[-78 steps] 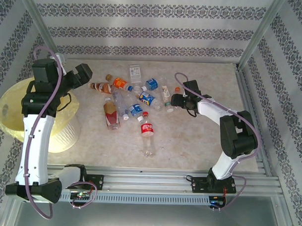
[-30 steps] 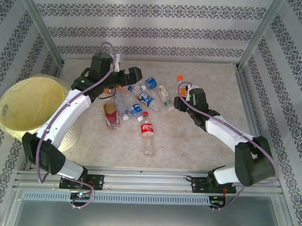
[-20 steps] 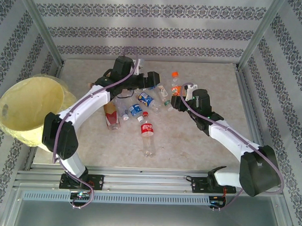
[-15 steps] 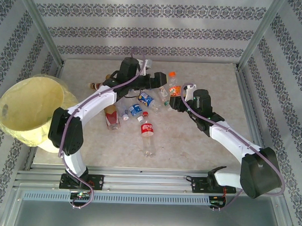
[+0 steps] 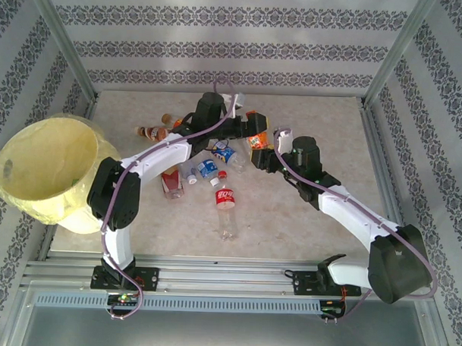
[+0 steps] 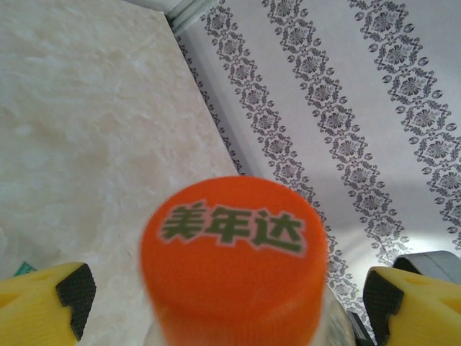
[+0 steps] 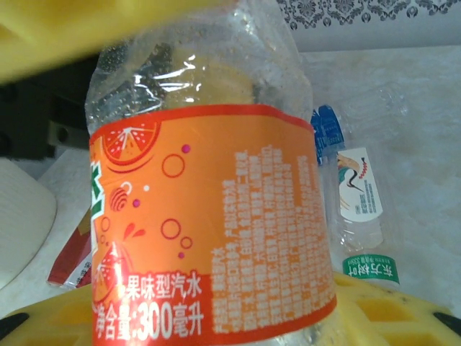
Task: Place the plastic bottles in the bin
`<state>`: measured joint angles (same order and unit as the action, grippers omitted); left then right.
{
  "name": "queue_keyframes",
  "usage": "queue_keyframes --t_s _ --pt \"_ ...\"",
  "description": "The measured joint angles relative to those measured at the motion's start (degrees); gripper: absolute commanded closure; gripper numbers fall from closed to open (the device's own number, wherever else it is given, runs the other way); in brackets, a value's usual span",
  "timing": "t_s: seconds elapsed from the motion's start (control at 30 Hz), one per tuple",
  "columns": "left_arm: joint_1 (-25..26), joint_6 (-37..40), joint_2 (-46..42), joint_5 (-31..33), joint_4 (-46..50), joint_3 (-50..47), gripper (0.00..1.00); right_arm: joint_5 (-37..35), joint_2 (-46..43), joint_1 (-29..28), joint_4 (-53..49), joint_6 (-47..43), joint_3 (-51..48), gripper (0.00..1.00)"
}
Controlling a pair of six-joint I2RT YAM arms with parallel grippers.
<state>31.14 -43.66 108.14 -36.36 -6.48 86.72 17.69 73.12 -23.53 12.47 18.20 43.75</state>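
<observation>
Marbled tabletop (image 5: pixel 305 221), patterned wallpaper on three sides, and the bin (image 5: pixel 66 122) hanging off the table's 9 o'clock edge. Change noted: a couple of seconds back the left arm stood over by the bin and the right gripper (image 7: pixel 216 180) sat low at the 3 o'clock edge of the pile of bottles (image 5: pixel 208 163). Since then the right arm has lifted the orange-label bottle (image 7: pixel 209 231) clear of the surface, toward 12 o'clock of table centre. The left arm has swung across the pile to meet it. In the last half second the bottle tipped its top toward the newcomer. In the right wrist view the yellow fingers are clamped on the bottle's body, one at the left and one at the right. In the left wrist view the orange cap (image 6: pixel 234 259) sits between the left gripper (image 6: pixel 230 295) fingers (image 6: pixel 43 303), which stand apart with a gap on each side and do not yet touch. We read this as a hand-over: the bin lies on the left arm's side. Next the left should close at the cap or neck before the right lets go. Thin crinkled plastic may flex or slip. The remaining bottles lie on the table, with a red-label bottle (image 5: pixel 225 199) apart at the pile's 6 o'clock.
</observation>
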Motion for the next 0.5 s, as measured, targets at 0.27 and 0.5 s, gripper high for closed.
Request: queue_keyframes --t_s 0.27,0.5 --pt "1.05 -1.11 1.79 -2.67 0.02 1.81 0.42 -0.20 1.55 0.00 -0.44 -0.17 2.71 0.53" --pt "1.05 -1.22 1.77 -2.51 0.57 2.19 0.46 1.16 1.62 0.00 -1.81 -1.53 3.54 0.26"
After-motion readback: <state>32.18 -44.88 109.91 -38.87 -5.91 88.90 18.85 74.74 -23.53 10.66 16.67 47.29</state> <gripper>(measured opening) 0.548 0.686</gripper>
